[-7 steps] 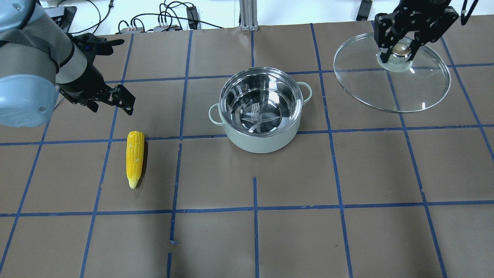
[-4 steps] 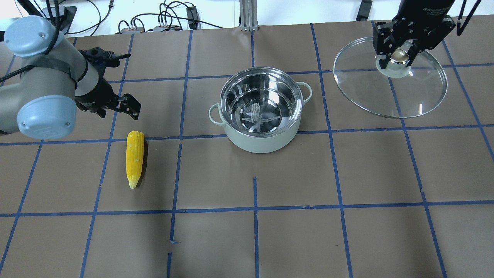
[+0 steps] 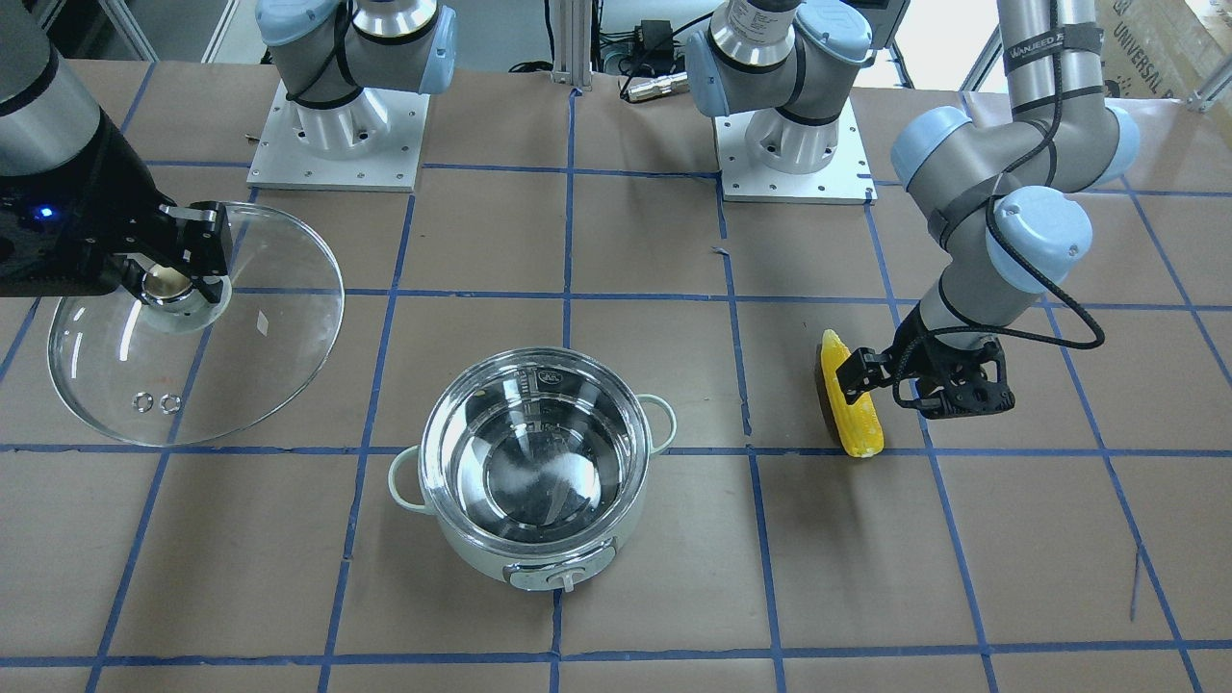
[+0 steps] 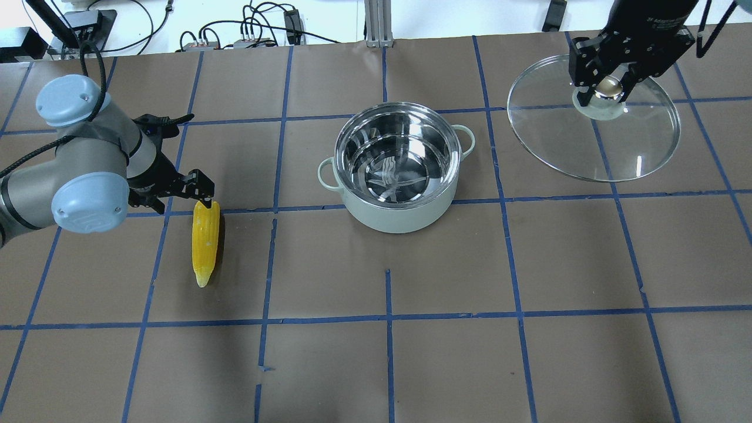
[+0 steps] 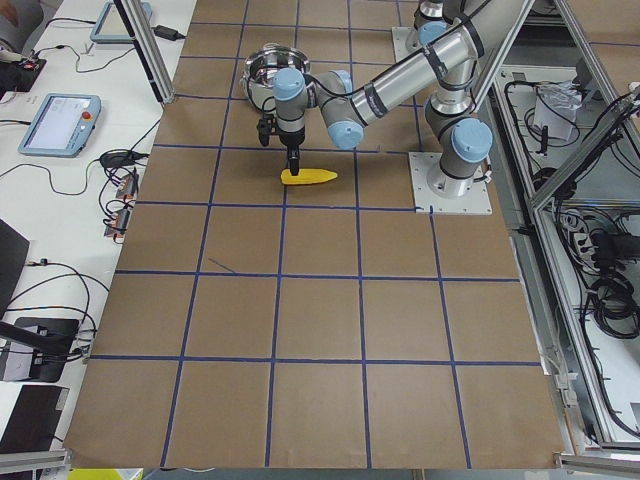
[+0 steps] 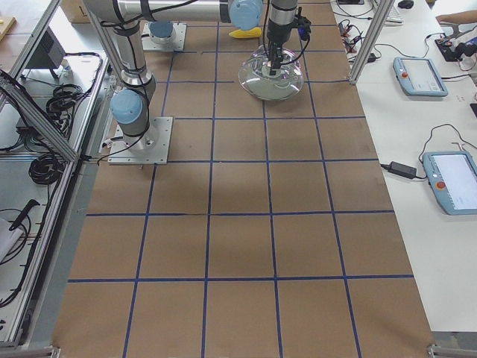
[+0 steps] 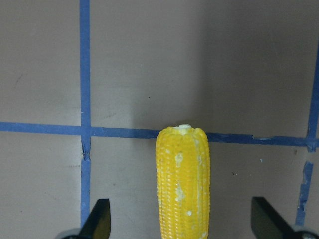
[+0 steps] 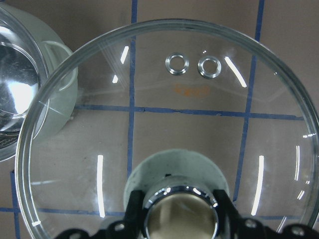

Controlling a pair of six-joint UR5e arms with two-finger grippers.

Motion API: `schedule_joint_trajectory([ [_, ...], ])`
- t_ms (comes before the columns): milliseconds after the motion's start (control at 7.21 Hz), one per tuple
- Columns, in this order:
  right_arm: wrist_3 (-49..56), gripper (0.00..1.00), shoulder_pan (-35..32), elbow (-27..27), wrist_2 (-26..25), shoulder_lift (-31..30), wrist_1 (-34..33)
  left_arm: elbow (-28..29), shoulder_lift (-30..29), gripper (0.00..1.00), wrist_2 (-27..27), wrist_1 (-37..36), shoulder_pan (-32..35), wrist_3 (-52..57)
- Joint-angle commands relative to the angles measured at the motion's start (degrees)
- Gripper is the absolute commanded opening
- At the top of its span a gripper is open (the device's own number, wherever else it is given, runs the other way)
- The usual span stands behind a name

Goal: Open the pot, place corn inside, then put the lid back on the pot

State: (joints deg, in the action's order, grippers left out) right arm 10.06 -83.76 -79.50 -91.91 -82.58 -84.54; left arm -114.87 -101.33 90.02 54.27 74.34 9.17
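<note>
The mint-green pot (image 4: 399,218) stands uncovered at the table's middle, its steel inside empty; it also shows in the front view (image 3: 462,551). The yellow corn (image 4: 205,247) lies flat to its left, also seen in the front view (image 3: 857,423) and left wrist view (image 7: 183,169). My left gripper (image 4: 176,197) is open, low over the corn's thick end, one finger on each side (image 7: 182,224). My right gripper (image 4: 608,88) is shut on the knob of the glass lid (image 4: 587,147) and holds it tilted above the table's far right (image 3: 212,366), (image 8: 164,124).
The two arm bases (image 3: 337,125) (image 3: 789,135) stand on the robot's side of the table. Cables and boxes (image 4: 252,35) lie along that edge. Blue tape lines grid the brown table. Tablets (image 6: 421,74) lie on a side bench.
My left arm has swung down and toward the corn, bringing the open gripper over its thick end. The right gripper has lowered a little with the lid.
</note>
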Motion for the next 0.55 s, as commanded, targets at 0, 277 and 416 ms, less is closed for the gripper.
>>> schedule_joint_trajectory([
  [0,0.0,0.14,0.0,0.0,0.1,0.0,0.0,-4.9,-1.2,1.00,0.1,-7.2,0.3,-2.2],
  [277,0.0,0.14,0.0,0.0,0.2,-0.1,0.0,-6.5,-2.4,1.00,0.2,-11.4,-0.1,-1.3],
  [416,0.0,0.14,0.0,0.0,0.2,0.0,0.0,-6.2,-4.6,1.00,0.1,-14.1,-0.1,-1.2],
])
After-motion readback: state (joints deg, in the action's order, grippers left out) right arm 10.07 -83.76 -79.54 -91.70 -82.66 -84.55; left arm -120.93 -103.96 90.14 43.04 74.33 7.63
